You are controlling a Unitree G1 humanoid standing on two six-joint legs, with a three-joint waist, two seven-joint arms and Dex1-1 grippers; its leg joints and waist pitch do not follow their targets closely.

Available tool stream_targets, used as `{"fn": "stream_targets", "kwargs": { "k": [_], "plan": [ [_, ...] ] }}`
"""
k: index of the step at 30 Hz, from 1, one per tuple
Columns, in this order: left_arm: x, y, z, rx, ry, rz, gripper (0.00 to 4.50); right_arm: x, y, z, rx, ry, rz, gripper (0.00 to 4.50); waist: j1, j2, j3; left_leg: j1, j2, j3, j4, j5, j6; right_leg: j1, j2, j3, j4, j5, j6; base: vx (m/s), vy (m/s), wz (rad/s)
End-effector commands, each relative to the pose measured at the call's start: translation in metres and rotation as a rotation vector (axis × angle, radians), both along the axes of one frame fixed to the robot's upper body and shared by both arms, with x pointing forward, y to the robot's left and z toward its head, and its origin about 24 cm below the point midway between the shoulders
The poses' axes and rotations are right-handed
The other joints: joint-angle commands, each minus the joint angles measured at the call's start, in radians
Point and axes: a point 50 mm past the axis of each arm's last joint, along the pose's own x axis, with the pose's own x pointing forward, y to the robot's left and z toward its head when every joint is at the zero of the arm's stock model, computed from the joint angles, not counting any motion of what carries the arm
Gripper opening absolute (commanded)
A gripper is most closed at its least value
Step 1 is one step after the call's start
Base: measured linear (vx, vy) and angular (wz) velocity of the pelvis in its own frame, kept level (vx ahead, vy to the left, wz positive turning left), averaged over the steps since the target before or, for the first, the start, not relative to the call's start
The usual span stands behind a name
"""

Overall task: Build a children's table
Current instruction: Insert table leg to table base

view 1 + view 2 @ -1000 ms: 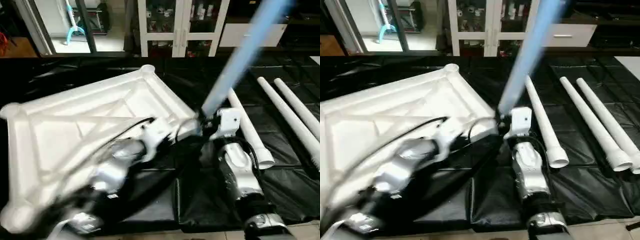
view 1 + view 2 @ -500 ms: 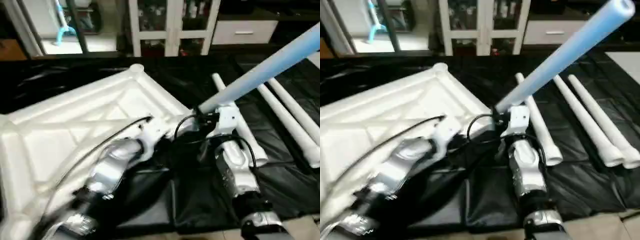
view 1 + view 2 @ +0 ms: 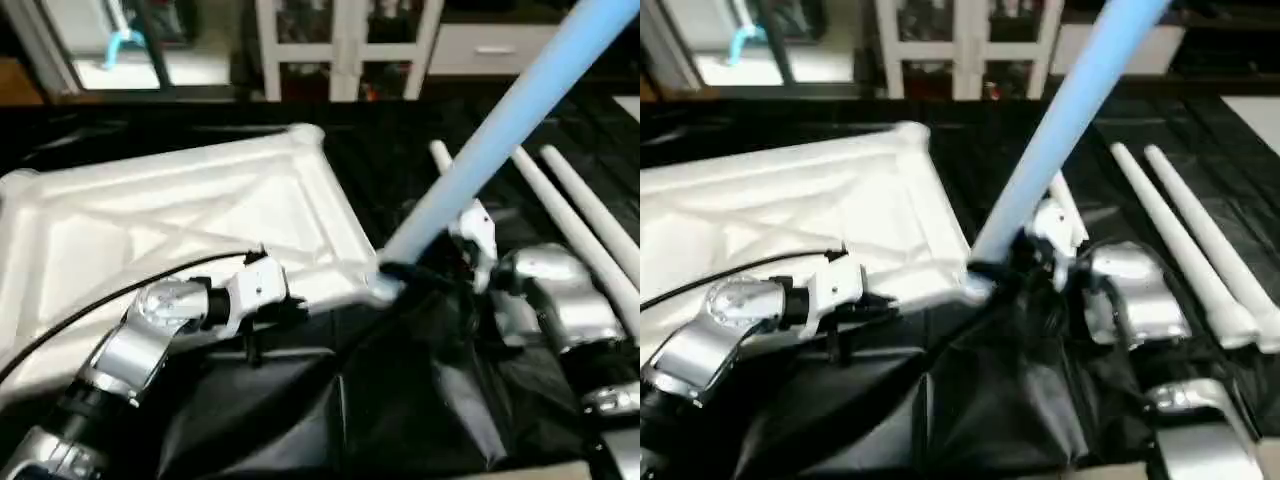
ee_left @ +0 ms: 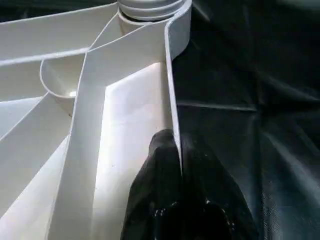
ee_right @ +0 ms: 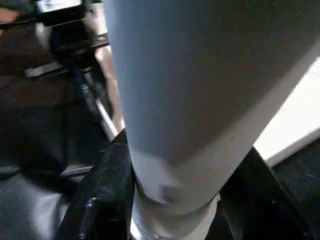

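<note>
The white table top (image 3: 180, 215) lies underside up on the black sheet, its diagonal ribs showing. My left gripper (image 3: 285, 300) is shut on the rim wall (image 4: 170, 100) of its near edge, a corner socket (image 4: 150, 7) farther along. My right gripper (image 3: 420, 272) is shut on one long leg (image 3: 500, 125), black fingers (image 5: 107, 192) on both sides of the tube. The leg slants up to the right, and its lower end meets the top's near right corner (image 3: 380, 288). Three more legs (image 3: 575, 235) lie on the sheet at the right.
A crumpled black sheet (image 3: 400, 400) covers the work table under everything. At the back stands a white glass-door cabinet (image 3: 345, 45), with a white drawer unit (image 3: 490, 55) to its right. My silver right forearm (image 3: 550, 300) hangs over the lying legs.
The held leg has swung steeper again, and its lower end has come to the top's near right corner. My right forearm has turned out to the right. The head view has shifted.
</note>
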Motion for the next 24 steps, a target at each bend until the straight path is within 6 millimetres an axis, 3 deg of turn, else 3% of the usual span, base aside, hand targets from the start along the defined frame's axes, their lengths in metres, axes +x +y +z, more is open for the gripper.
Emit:
{"fn": "stream_targets", "kwargs": {
  "k": [1, 6, 9, 16, 18, 20, 23, 24],
  "plan": [
    [-0.006, 0.008, -0.011, 0.051, 0.065, -0.021, 0.00, -0.037, -0.022, -0.075, -0.266, 0.362, 0.037, 1.88, 0.003, 0.005, -0.025, 0.022, 0.081, -0.019, -0.051, -0.063, 0.155, 0.027, -0.076, 0.035, -0.038, 0.124, -0.312, 0.000, 0.000, 0.00],
    [-0.011, 0.006, -0.010, 0.021, 0.074, -0.028, 0.00, -0.042, -0.016, -0.083, -0.219, 0.388, 0.041, 1.88, 0.005, -0.007, -0.022, 0.023, 0.082, -0.019, -0.060, -0.138, 0.094, 0.026, -0.074, 0.036, -0.048, 0.024, -0.299, 0.000, 0.000, 0.00],
    [-0.013, 0.005, -0.012, 0.009, 0.083, -0.032, 0.00, -0.047, -0.012, -0.090, -0.198, 0.408, 0.049, 1.88, 0.003, -0.008, -0.017, 0.026, 0.081, -0.020, -0.066, -0.208, 0.059, 0.022, -0.074, 0.039, -0.058, -0.073, -0.280, 0.000, 0.000, 0.00],
    [-0.013, 0.001, -0.011, -0.002, 0.079, -0.029, 0.00, -0.056, -0.006, -0.108, -0.194, 0.404, -0.027, 1.88, 0.000, -0.005, -0.017, 0.030, 0.081, -0.022, -0.070, -0.213, 0.037, 0.021, -0.075, 0.043, -0.063, -0.093, -0.272, 0.000, 0.000, 0.00],
    [-0.013, 0.000, -0.011, -0.003, 0.079, -0.029, 0.00, -0.058, -0.004, -0.111, -0.182, 0.403, -0.047, 1.88, -0.003, -0.004, -0.012, 0.031, 0.081, -0.023, -0.075, -0.268, 0.019, 0.017, -0.074, 0.045, -0.071, -0.165, -0.260, 0.000, 0.000, 0.00],
    [-0.013, -0.001, -0.012, -0.004, 0.083, -0.032, 0.00, -0.061, 0.000, -0.116, -0.174, 0.409, -0.058, 1.88, -0.010, -0.004, -0.006, 0.037, 0.079, -0.030, -0.082, -0.375, -0.014, 0.011, -0.076, 0.047, -0.081, -0.305, -0.230, 0.000, 0.000, 0.00],
    [-0.013, -0.001, -0.012, -0.004, 0.085, -0.033, 0.00, -0.064, 0.003, -0.119, -0.178, 0.409, -0.051, 1.88, -0.017, -0.004, -0.008, 0.039, 0.079, -0.037, -0.084, -0.410, -0.030, 0.007, -0.076, 0.048, -0.087, -0.350, -0.207, 0.000, 0.000, 0.00],
    [-0.014, -0.002, -0.013, 0.000, 0.093, -0.041, 0.00, -0.066, 0.007, -0.119, -0.169, 0.422, -0.030, 1.88, -0.023, 0.001, -0.009, 0.041, 0.079, -0.036, -0.085, -0.412, -0.030, 0.005, -0.073, 0.048, -0.086, -0.326, -0.209, 0.000, 0.000, 0.00]
  ]
}}
